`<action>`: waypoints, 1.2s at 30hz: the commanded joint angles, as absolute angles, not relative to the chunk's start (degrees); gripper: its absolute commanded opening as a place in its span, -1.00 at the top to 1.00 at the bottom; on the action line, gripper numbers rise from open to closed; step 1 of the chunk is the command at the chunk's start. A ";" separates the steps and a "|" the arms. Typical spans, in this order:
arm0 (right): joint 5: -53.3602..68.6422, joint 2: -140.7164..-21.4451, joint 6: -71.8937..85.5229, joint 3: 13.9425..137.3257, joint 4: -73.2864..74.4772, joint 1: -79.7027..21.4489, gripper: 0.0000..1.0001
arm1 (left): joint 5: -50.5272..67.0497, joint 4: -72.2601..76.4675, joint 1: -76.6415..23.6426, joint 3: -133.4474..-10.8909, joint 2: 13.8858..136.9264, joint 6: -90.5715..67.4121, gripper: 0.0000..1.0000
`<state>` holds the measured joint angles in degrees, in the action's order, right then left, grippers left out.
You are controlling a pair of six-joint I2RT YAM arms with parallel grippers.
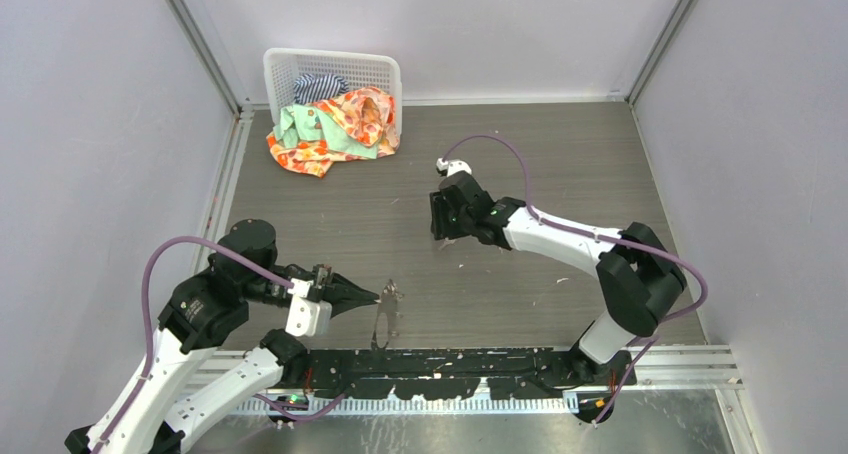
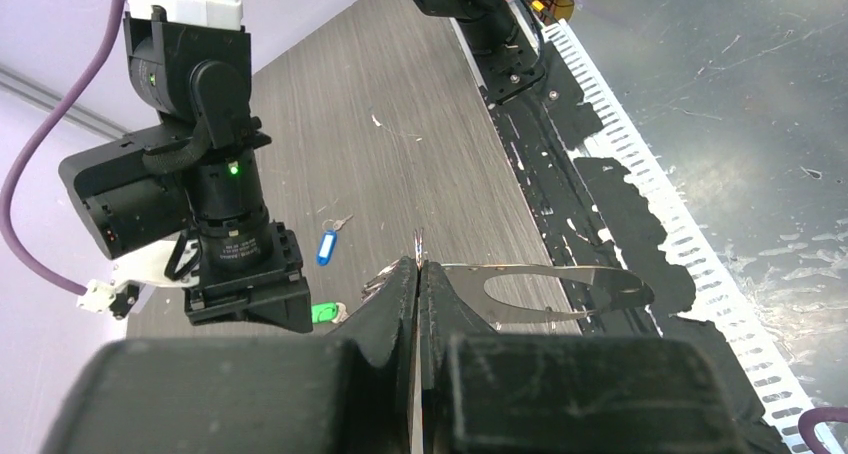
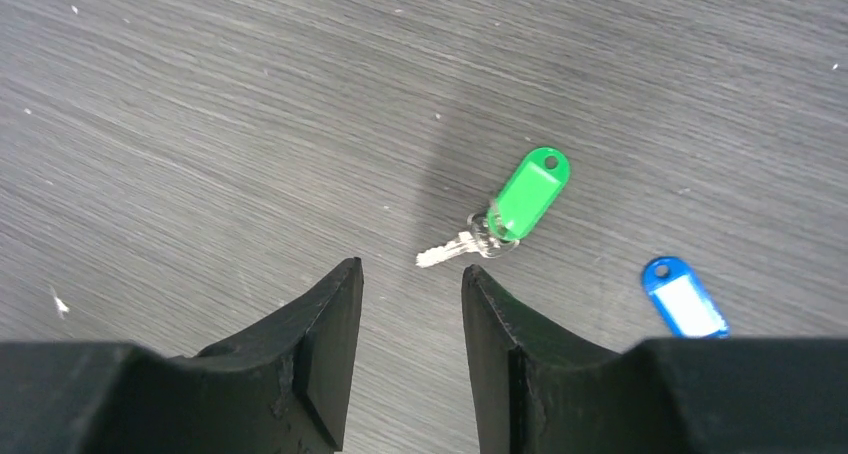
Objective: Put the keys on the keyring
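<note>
Both green key (image 3: 530, 189) and blue key (image 3: 683, 299) lie loose; my right claw (image 3: 410, 274) hovers parted near green, my left claw (image 2: 417, 269) clamps the keyring (image 2: 635, 292); next, descend and pinch.

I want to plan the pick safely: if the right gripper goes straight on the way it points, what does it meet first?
Probably the table, just before the green key lying ahead of the right gripper; depth is unclear.
</note>
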<state>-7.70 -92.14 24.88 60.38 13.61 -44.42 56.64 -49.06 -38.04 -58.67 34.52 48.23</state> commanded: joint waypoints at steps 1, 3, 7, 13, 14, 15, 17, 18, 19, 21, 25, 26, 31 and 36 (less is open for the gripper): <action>-0.79 -91.39 16.11 58.71 11.57 -41.17 0.07 | 57.02 -46.20 -38.14 -61.11 34.93 48.27 1.00; -0.88 -92.56 14.42 58.98 12.50 -40.67 0.08 | 57.04 -46.23 -38.19 -61.37 35.06 47.94 0.99; -0.79 -95.39 12.10 59.71 13.12 -40.62 0.10 | 57.21 -46.31 -38.14 -61.62 35.23 47.77 1.00; -1.47 -98.31 10.39 62.83 15.31 -40.58 0.13 | 57.49 -46.41 -38.14 -61.91 35.59 47.55 0.99; -2.14 -98.70 9.97 63.25 15.72 -40.57 0.15 | 57.48 -46.37 -38.14 -61.95 35.64 47.48 0.99; -2.83 -98.94 9.42 63.46 15.87 -40.57 0.16 | 57.52 -46.40 -38.14 -61.96 35.68 47.46 0.99; -3.51 -98.96 8.35 63.34 15.40 -40.58 0.17 | 57.57 -46.41 -38.14 -62.01 35.76 47.45 0.99; -3.70 -99.10 7.96 63.29 15.09 -40.58 0.18 | 57.57 -46.41 -38.14 -62.10 35.78 47.35 0.99; -3.80 -99.26 7.39 63.36 15.04 -40.54 0.19 | 57.61 -46.41 -38.16 -62.11 35.77 47.35 0.99; -3.94 -99.73 6.58 63.61 14.97 -40.53 0.21 | 57.64 -46.43 -38.15 -62.17 35.86 47.33 0.99; -4.23 -100.46 4.77 63.91 14.58 -40.55 0.23 | 57.66 -46.37 -38.16 -62.23 35.86 47.28 1.00; -4.23 -100.77 4.45 64.12 14.76 -40.55 0.24 | 57.68 -46.34 -38.17 -62.34 35.86 47.28 1.00; -4.06 -102.48 3.52 65.26 15.34 -40.60 0.27 | 57.40 -46.32 -38.15 -62.60 35.94 47.21 0.99; -4.22 -103.46 2.74 65.82 15.02 -40.53 0.32 | 57.26 -46.30 -38.20 -62.57 35.86 47.20 0.99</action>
